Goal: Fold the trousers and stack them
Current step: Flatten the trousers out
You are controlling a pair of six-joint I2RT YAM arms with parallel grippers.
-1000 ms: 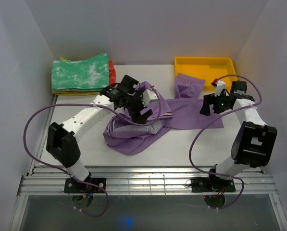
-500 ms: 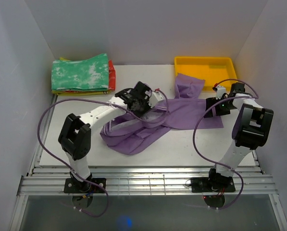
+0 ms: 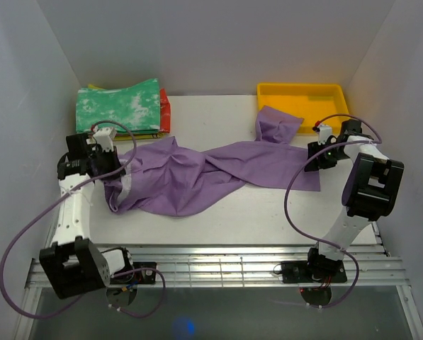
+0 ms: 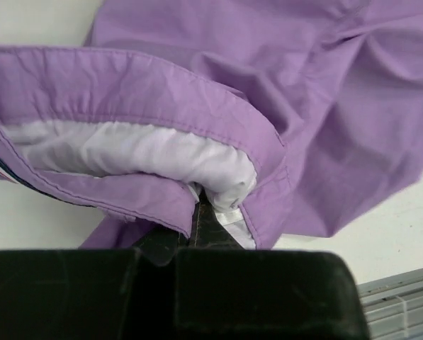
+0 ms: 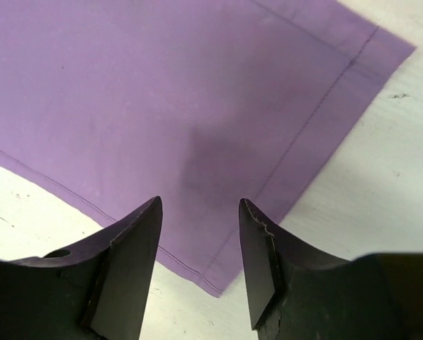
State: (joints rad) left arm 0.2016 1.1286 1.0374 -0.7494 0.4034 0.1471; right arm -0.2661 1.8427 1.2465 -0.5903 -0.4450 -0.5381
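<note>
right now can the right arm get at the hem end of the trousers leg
Probably yes. The jaws of the right arm stand apart over the hem end of the trousers, which lies flat on the table with nothing over it. The yellow tray sits beyond it, out of the way.

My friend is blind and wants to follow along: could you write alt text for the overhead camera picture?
Lilac trousers lie stretched across a white table, the left gripper shut on the waistband end, the right gripper open over a leg hem. Folded garments sit back left, a yellow tray back right.
</note>
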